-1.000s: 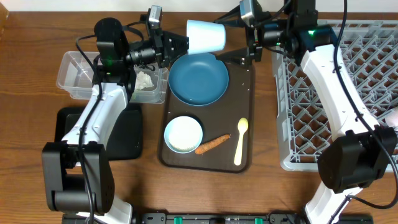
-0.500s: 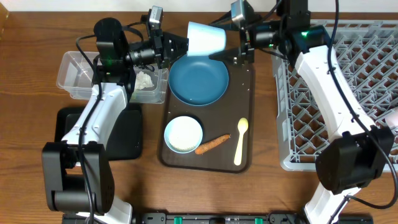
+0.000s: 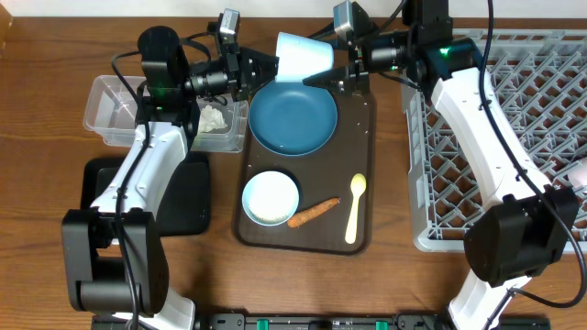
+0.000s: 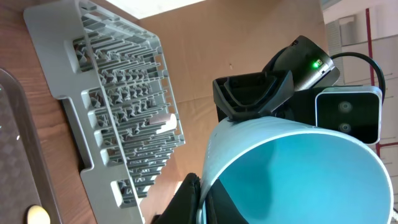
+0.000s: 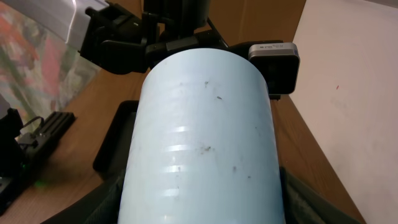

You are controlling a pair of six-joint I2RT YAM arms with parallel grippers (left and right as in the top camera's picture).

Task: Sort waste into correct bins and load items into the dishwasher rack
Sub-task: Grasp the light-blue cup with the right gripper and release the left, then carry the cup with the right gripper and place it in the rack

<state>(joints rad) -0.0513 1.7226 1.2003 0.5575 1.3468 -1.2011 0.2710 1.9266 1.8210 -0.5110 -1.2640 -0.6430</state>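
Note:
My left gripper point(image 3: 266, 64) is shut on the rim of the small light blue cup point(image 3: 304, 55) and holds it on its side in the air above the far edge of the dark blue plate point(image 3: 293, 116). The pinched rim shows in the left wrist view point(image 4: 202, 186). My right gripper point(image 3: 341, 71) is open at the cup's base. Its fingers flank the cup point(image 5: 205, 143) on both sides. The white bowl point(image 3: 271, 197), the orange carrot piece point(image 3: 313, 213) and the pale yellow spoon point(image 3: 354, 209) lie on the brown tray point(image 3: 362, 119). The grey rack point(image 3: 514, 137) stands at the right.
The clear tub point(image 3: 115, 105) at the left holds crumpled white tissue point(image 3: 214, 119) at its right end. The black tray point(image 3: 188, 197) lies in front of it under my left arm. A pale pink thing point(image 3: 578, 171) sits at the rack's right edge.
My right gripper has moved slightly left at the cup's base. My left gripper and the cup have stayed still.

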